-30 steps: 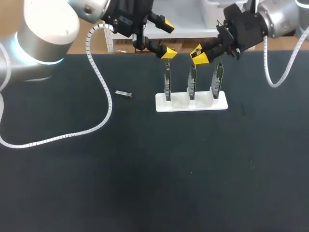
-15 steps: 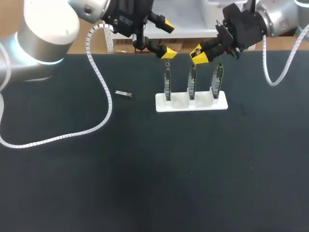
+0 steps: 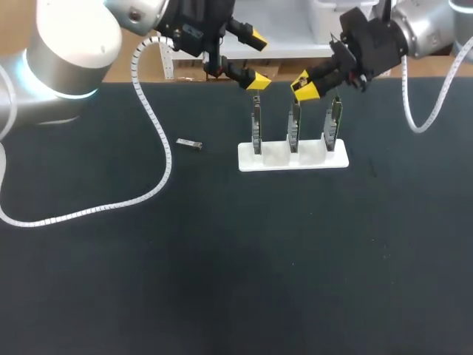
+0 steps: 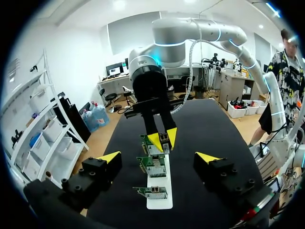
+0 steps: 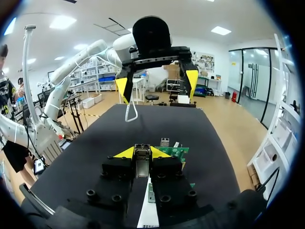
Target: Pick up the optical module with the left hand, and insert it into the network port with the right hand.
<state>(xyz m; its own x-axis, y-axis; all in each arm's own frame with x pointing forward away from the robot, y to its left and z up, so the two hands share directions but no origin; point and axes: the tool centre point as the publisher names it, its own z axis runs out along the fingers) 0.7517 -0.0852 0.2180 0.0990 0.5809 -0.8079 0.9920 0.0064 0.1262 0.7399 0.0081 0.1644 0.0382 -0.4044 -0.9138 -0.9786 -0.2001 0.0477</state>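
The right arm's fingers are closed on a small metal module, which sticks out between the yellow tips. They hang just above the tops of three green circuit boards. The boards stand upright in a row in a white stand toward the far side of the black bench; from the head view the tips sit over the middle board, but I cannot tell whether the module touches it. The left arm's fingers are spread wide with nothing between them, held in the air above and behind the left end of the stand. In the left wrist view the row of boards runs away ahead of those fingers, with the right arm's fingers at its far end. A second module lies flat on the bench, well to the left of the stand.
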